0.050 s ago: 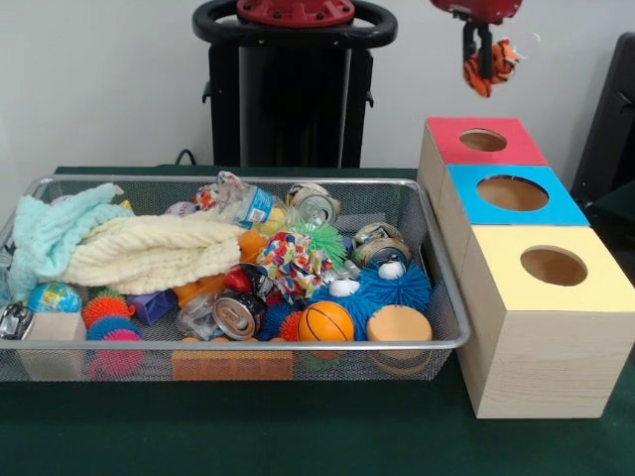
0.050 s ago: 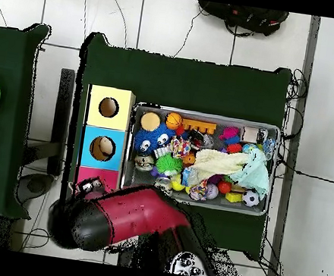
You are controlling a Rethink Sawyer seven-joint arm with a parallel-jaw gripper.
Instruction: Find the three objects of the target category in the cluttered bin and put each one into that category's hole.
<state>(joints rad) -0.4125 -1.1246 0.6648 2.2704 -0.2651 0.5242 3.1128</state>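
Note:
My gripper [image 1: 477,59] hangs high at the upper right, shut on a small orange and black striped plush toy [image 1: 499,61]. It is held in the air above and just behind the red-topped box [image 1: 451,140] with its round hole [image 1: 483,140]. In the overhead view my red arm [image 2: 140,215] reaches over the red box [image 2: 82,172] and hides most of it. The wire mesh bin [image 1: 298,345] to the left is full of mixed items.
Blue-topped [image 1: 466,188] and yellow-topped [image 1: 496,258] boxes with holes stand in a row nearer than the red one. The bin holds a cream towel [image 1: 149,253], a mint cloth [image 1: 50,233], crushed cans [image 1: 238,314], a small basketball [image 1: 325,321], a blue spiky toy [image 1: 392,288] and spiky balls [image 1: 106,309].

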